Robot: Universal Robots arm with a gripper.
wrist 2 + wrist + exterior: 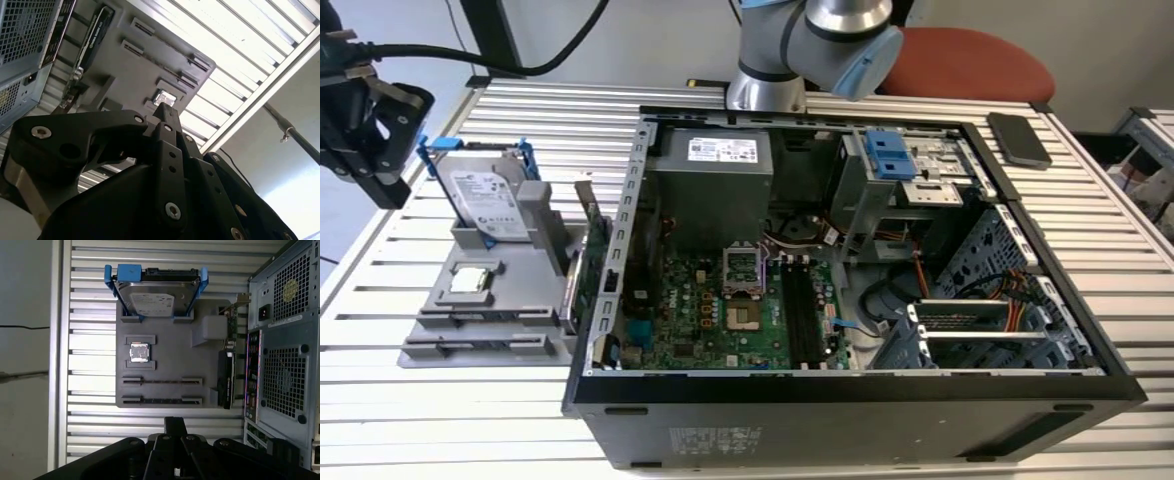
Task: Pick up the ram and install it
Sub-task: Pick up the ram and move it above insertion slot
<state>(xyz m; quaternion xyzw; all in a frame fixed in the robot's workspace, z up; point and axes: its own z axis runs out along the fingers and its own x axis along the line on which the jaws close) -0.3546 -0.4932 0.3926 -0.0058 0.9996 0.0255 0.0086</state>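
Your claw (175,422) hangs over the slatted table (90,300), just short of the gray fixture (170,360). Its fingers sit together as one narrow black bar, and I can make out nothing gripped between them. I cannot tell you for sure where the ram is. Each of the fixture's two long slots (162,401) carries a thin dark line between its end blocks, which may be a stick seen edge-on. The motherboard's memory slots (803,310) are too dark to read.

Watch the following. Pinched this narrow, the claw would land on a stick's thin edge rather than straddle it, and that could tip or scrape the stick. Just past the slots sit the bare processor (139,353) and the hard drive (155,297) in its blue frame, and a loose approach could clip either. Farther on, the green expansion card (231,332) stands upright just beside the open case (854,385), whose sheet-metal rim could snag anything you carry across it.

The claw is a matte black linkage dotted with bright screws. The fixture looks like smooth moulded plastic, blocky and flat-topped. The table is ribbed pale metal, the drive lid is dull silver, and the case walls are perforated steel.
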